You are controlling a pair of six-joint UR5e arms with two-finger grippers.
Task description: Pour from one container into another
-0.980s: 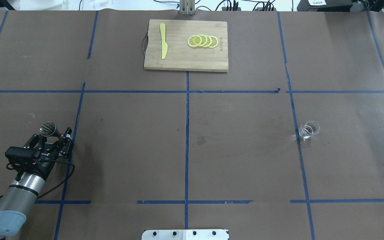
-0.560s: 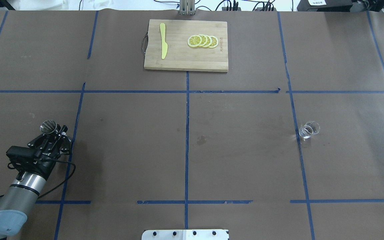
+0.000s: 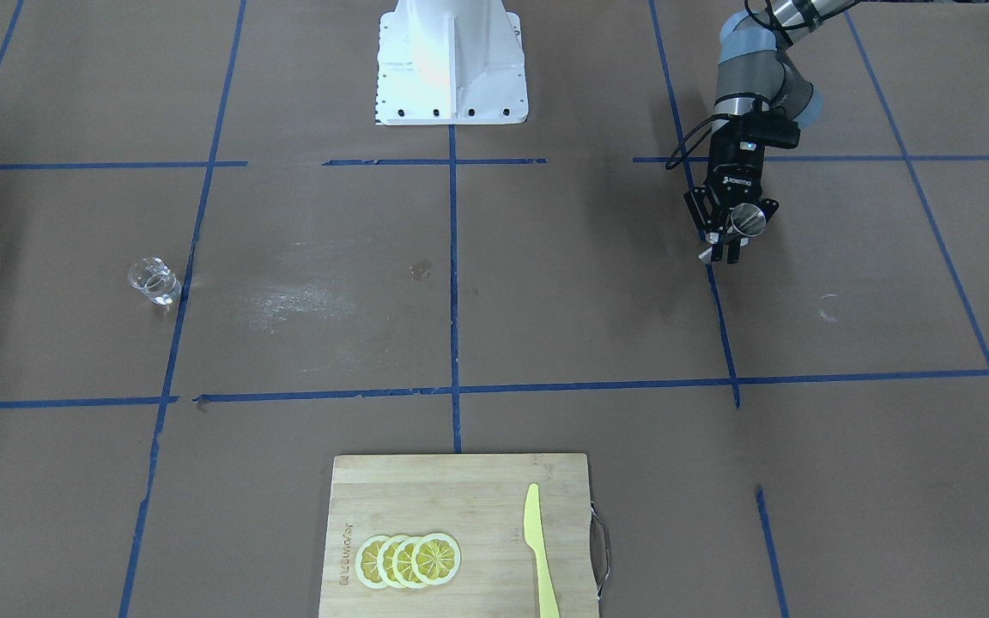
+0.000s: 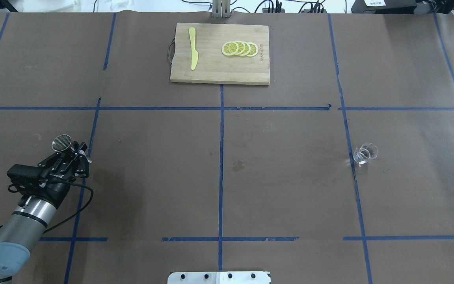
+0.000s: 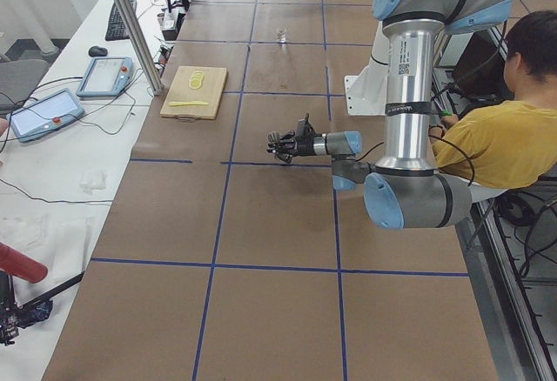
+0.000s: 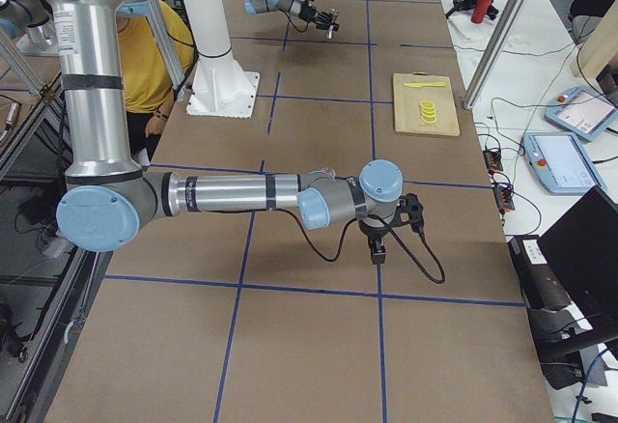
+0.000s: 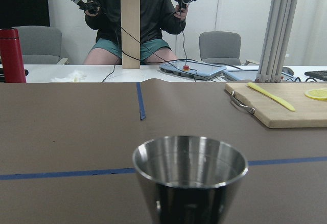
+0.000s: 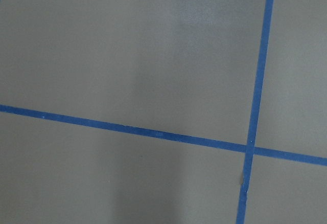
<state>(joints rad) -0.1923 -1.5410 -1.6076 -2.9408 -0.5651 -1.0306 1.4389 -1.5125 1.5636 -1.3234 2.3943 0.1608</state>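
grips the stainless-steel jigger (image 4: 62, 142) in the left pincer (image 4: 74, 153), fingers narrow around its lower part, mouth upward. holds it lifted above the brown table (image 4: 290, 189), toward the left edge. finds the clear glass cup (image 4: 365, 153) standing toward the right edge, touching a blue tape line (image 4: 348, 134), well apart from the jigger. at the middle of the far edge, finds a wooden cutting board (image 4: 211, 71) with four overlapped lemon slices (image 4: 239, 48) and a yellow knife (image 4: 192, 48) beside them. points the right pincer (image 6: 377, 255) downward; cannot tell if wide or narrow.
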